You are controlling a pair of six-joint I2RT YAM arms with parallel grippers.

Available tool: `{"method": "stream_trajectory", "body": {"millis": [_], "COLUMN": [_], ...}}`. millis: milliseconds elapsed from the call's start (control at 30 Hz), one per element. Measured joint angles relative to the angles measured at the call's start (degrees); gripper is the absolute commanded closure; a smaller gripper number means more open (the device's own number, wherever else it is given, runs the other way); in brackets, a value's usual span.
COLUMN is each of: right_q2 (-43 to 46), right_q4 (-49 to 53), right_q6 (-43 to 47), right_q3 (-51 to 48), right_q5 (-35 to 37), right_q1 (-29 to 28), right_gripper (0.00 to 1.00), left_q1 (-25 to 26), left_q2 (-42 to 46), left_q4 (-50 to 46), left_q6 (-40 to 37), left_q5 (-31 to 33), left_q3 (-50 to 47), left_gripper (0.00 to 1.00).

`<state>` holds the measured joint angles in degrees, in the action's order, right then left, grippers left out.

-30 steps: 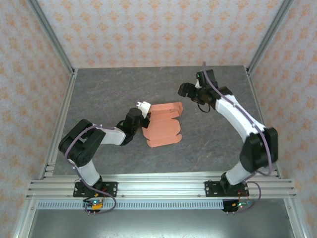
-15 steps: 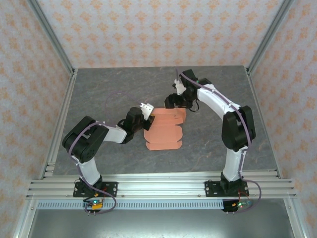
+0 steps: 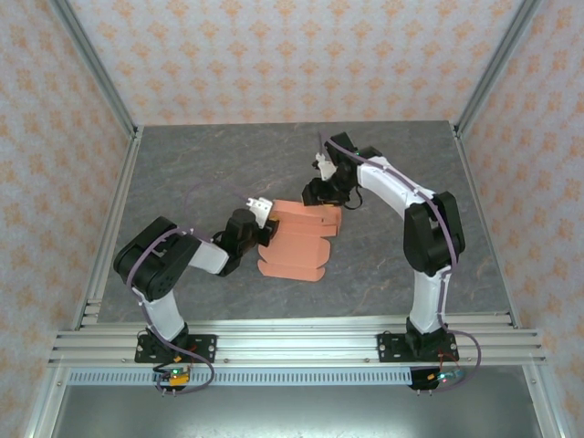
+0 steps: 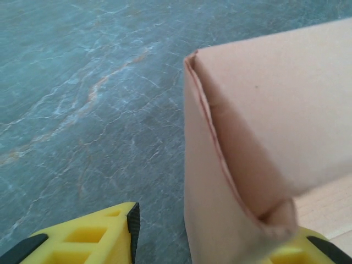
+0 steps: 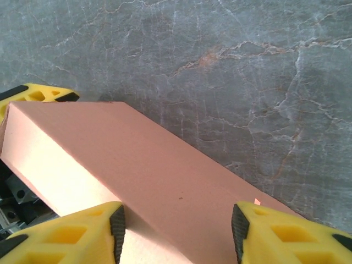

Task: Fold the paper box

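The salmon-orange paper box (image 3: pixel 297 242) lies partly folded on the grey table, mid-left. My left gripper (image 3: pixel 262 213) is at its left end. In the left wrist view the box's upright wall (image 4: pixel 220 209) stands between the jaws of the left gripper (image 4: pixel 214 237), close to the right finger (image 4: pixel 300 250). A clear gap separates it from the left finger (image 4: pixel 88 242), so this gripper is open. My right gripper (image 3: pixel 320 190) is at the box's far edge. In the right wrist view the right gripper (image 5: pixel 179 223) is open, hovering astride a raised panel (image 5: pixel 165 170) that runs on under both fingers.
The grey marble-look table (image 3: pixel 182 173) is fenced by aluminium posts (image 3: pixel 100 87) and patterned walls. A rail (image 3: pixel 292 342) runs along the near edge by the arm bases. Bare table surface lies behind and to the right of the box.
The right arm swung in from the back right to the box's far edge and its jaws narrowed. The left jaws widened. The box shifted slightly toward the front left.
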<state>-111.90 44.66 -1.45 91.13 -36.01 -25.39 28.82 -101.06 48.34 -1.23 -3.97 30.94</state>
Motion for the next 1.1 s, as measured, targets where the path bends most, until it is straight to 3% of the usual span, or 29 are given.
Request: {"method": "stream_trajectory", "body": {"millis": [467,1100], "right_q2": [7.63,8.79], "right_q4": [-12.90,-18.23], "right_q6": [-12.66,-18.01], "right_q3": [-13.22,-16.46], "right_q5": [-0.04,0.74], "right_q1": [-1.60,-1.60], "right_gripper": [0.49,0.47], "left_q1": [2.23,3.89], "left_q2": [0.46,-5.64], "left_q4": [3.39,5.09], "left_q6": [1.22,1.46], "left_q5": [2.97,6.80], "left_q3": [0.94,6.91], "left_gripper": [0.94,1.00]}}
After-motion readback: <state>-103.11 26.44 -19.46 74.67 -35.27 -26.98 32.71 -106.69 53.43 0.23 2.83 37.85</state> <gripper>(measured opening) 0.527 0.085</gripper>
